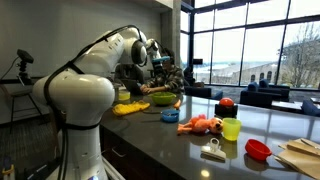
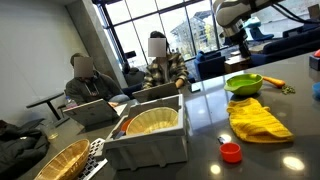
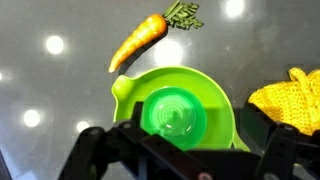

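Legible text: none. No label, brand, number or sign readable in exterior views or wrist view. Green bowl [image 3: 175,118]: no readable marking on visible surface.

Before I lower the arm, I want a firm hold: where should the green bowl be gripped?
Probably by its thin rim: the green bowl sits upright and open, so bring the gripper straight down astride the wall, on the side away from the yellow cloth.
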Tool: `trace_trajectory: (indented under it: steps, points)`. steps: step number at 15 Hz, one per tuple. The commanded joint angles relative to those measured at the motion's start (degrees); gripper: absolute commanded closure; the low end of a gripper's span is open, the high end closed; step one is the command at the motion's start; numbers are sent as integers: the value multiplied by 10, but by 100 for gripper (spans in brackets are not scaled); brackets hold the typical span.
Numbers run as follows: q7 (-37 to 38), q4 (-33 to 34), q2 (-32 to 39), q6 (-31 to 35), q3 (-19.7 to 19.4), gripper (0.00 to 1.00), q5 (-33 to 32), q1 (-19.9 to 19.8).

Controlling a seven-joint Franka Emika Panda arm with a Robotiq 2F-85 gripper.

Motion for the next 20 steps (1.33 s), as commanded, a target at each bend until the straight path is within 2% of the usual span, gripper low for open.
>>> trace_trajectory:
  steps: [1, 10, 20]
  points:
    - [17, 33, 23, -15, -1, 0, 8, 2]
    - [102, 32, 61, 12, 2, 0, 12, -1]
    - [116, 35, 91, -3, -14, 0, 1, -2]
